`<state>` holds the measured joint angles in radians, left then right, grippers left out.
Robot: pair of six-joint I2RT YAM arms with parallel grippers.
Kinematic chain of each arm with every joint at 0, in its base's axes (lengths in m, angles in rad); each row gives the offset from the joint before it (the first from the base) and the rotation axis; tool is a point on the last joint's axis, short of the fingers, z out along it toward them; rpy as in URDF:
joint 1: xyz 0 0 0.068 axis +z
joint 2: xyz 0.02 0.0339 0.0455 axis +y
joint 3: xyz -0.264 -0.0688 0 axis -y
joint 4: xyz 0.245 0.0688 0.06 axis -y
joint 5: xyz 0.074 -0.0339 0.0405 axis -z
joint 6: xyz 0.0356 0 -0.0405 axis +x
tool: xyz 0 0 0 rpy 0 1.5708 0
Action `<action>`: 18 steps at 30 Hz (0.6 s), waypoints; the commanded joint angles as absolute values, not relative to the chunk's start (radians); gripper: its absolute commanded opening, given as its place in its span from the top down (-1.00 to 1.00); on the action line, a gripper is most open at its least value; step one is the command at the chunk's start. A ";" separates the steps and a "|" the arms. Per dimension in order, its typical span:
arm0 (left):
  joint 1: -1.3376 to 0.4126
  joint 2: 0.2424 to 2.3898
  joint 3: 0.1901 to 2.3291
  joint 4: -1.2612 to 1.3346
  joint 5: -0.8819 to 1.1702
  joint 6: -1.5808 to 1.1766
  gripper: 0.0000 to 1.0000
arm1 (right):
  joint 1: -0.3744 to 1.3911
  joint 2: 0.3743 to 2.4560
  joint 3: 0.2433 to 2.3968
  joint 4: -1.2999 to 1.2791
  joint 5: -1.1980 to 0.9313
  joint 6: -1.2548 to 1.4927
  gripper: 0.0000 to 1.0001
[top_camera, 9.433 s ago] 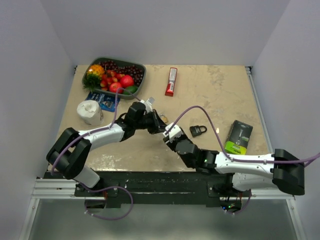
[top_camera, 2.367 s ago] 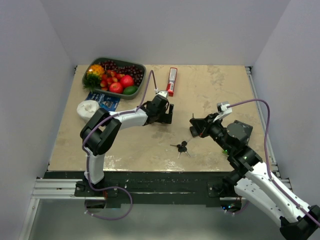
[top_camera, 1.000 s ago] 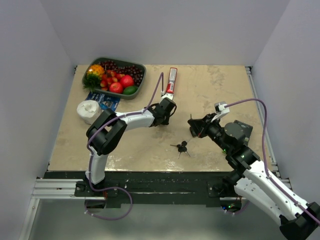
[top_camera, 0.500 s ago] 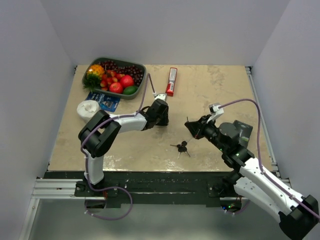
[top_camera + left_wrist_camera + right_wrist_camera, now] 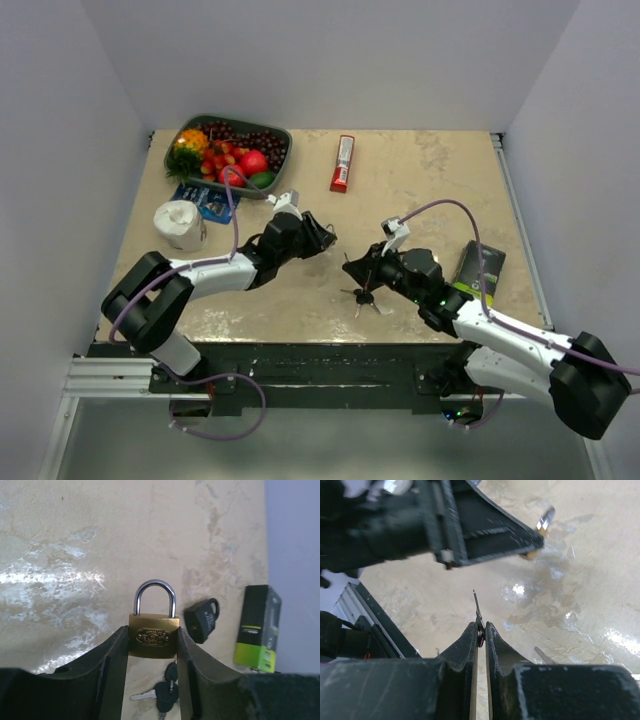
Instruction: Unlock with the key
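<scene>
My left gripper [image 5: 152,632] is shut on the small brass padlock [image 5: 152,636], gripping its body with the silver shackle pointing away. In the top view the left gripper [image 5: 322,240] points right, toward my right gripper [image 5: 352,268]. My right gripper [image 5: 480,627] is shut on a thin metal blade [image 5: 477,605], seen edge-on, that sticks out past the fingertips. The bunch of keys [image 5: 362,297] with black heads lies on the table just under the right gripper and also shows in the left wrist view [image 5: 167,692]. The left fingers [image 5: 485,535] hang just beyond the tip of the blade.
A black padlock [image 5: 202,622] lies right of the brass one, with a green and black box [image 5: 478,272] beyond it. At the back are a tray [image 5: 185,132] of fruit, a red tube [image 5: 342,164], a white roll [image 5: 178,224] and a blue packet [image 5: 205,200].
My right gripper has swung left and down, to just above the keys and close to the left gripper. My left arm has drawn back towards the near left. The bunch of keys has not moved.
</scene>
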<state>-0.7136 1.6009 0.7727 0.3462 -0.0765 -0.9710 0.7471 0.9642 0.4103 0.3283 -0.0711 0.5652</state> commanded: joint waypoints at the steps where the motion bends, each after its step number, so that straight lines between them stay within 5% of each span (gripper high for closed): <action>1: -0.712 1.525 0.718 0.525 -0.101 -1.069 1.00 | 0.747 1.038 0.399 0.466 -0.075 0.623 1.00; 18: -0.756 1.483 0.664 0.569 -0.051 -1.078 1.00 | 0.747 1.253 0.488 0.499 -0.077 0.614 1.00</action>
